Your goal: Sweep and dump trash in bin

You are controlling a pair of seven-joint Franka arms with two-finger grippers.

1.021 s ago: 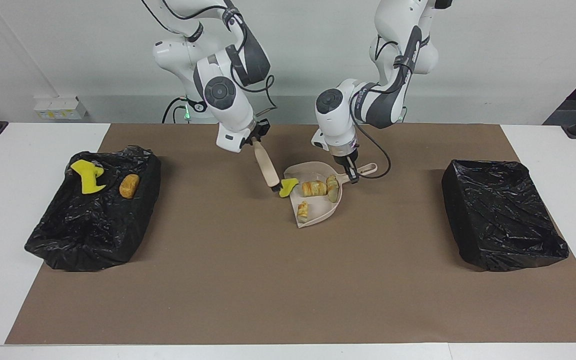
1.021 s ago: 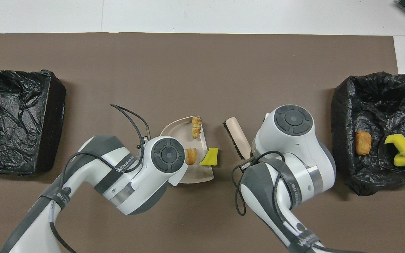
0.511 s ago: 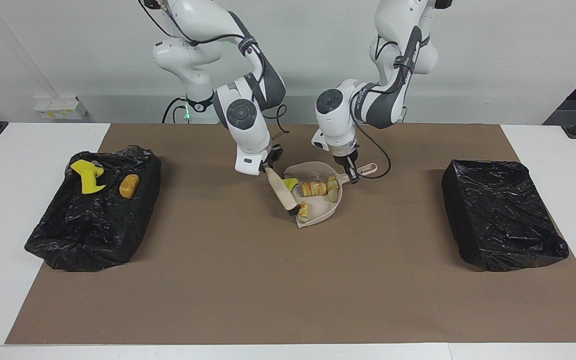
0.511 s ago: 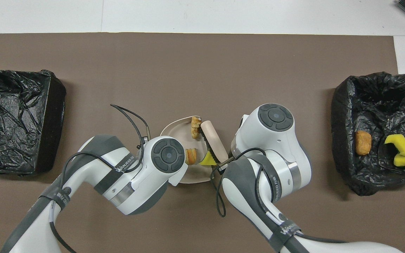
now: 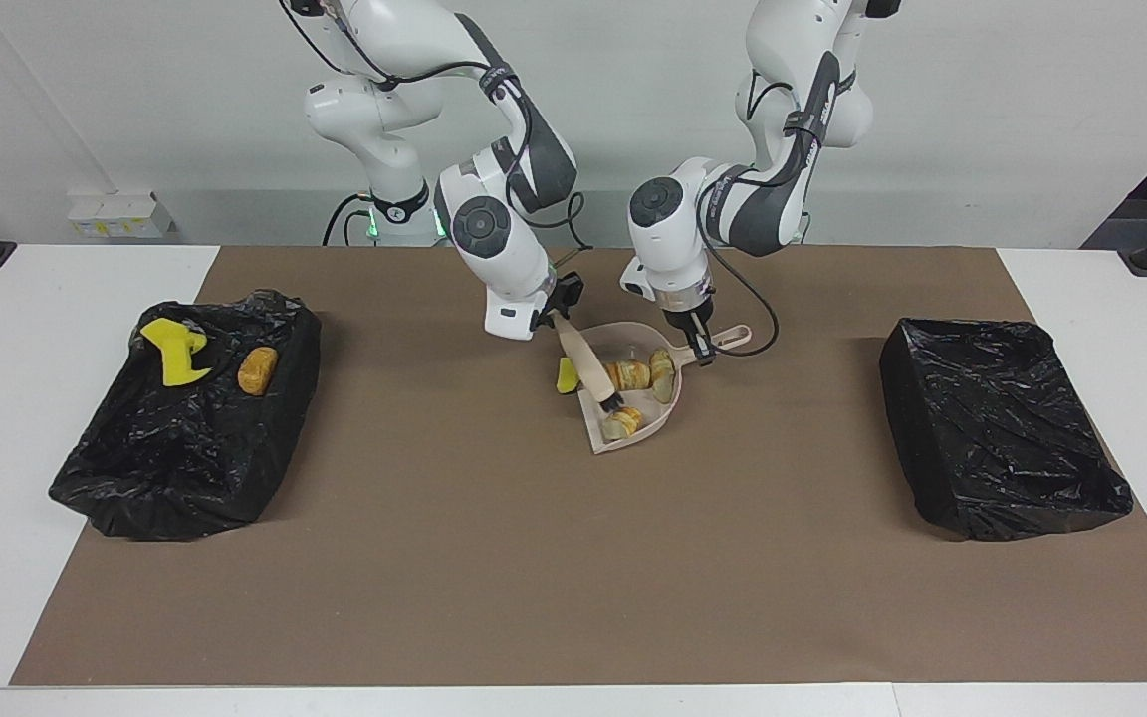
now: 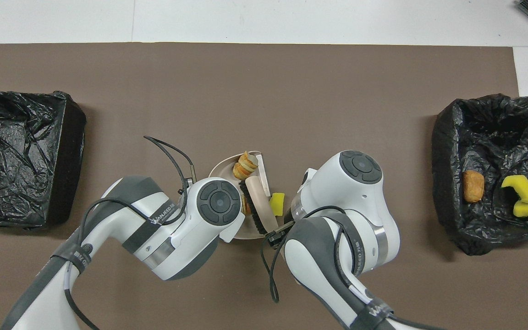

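The beige dustpan [image 5: 655,416] lies mid-mat, and my left gripper [image 5: 701,351] is shut on its handle [image 5: 730,338]. My right gripper [image 5: 559,317] is shut on the beige brush [image 5: 593,370], whose bristle end reaches into the pan. Three tan lumps of trash [image 5: 628,375] lie in the pan. A yellow sponge chunk [image 5: 567,376] sits on the mat just outside the pan's mouth, beside the brush. In the overhead view the brush [image 6: 257,201] lies across the pan [image 6: 222,169], the yellow chunk [image 6: 277,203] is beside it, and the arms hide both grippers.
The black-lined bin [image 5: 185,438] at the right arm's end holds a yellow sponge [image 5: 173,351] and a tan lump [image 5: 257,368]. A second black-lined bin [image 5: 1002,428] stands at the left arm's end. Brown mat covers the table between them.
My right gripper swept the brush toward the left arm's end and into the dustpan. The yellow chunk stayed outside the pan's mouth. One tan lump shifted in the pan. The left arm held still.
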